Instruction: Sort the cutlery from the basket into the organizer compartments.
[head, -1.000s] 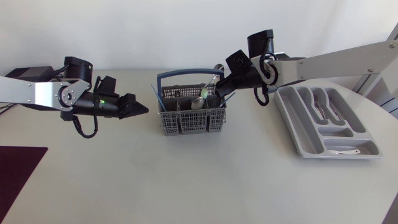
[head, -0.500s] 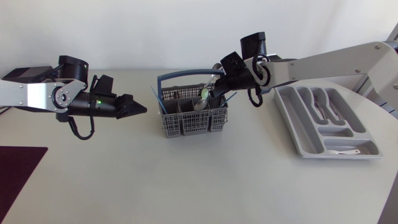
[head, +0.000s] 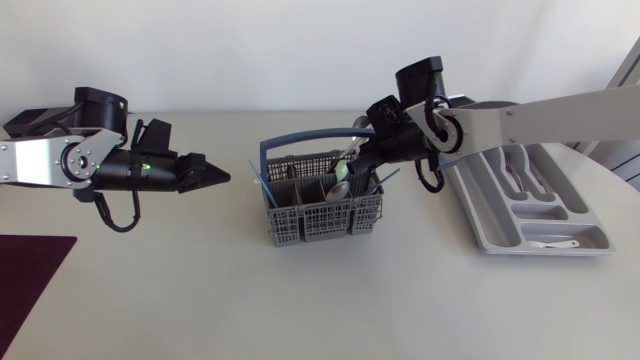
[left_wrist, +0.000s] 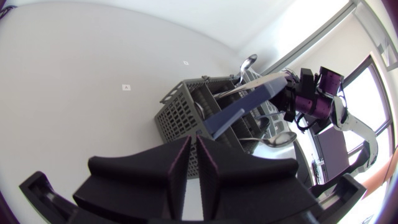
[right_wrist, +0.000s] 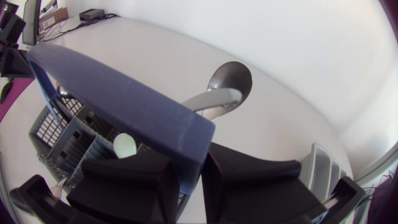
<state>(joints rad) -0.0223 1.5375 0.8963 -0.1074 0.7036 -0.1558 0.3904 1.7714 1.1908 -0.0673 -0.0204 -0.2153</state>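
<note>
Gripping basket handle (right_wrist: 118, 93) with right claw (right_wrist: 186, 163), left claw (left_wrist: 194, 146) closed, empty; next needs releasing and pinching a spoon (right_wrist: 229, 79) for organizer (head: 478, 200).

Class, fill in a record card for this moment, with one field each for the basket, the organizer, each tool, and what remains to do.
Basket: grey, between the two arms, with spoons standing in it.
Organizer: grey tray beside the basket on the right arm's side; sorted pieces already lie in it.
Left tool: shut, empty, hovering beside the basket and apart from it.
Right tool: shut on the basket's blue handle.
Remaining: the basket's cutlery is not yet sorted.
</note>
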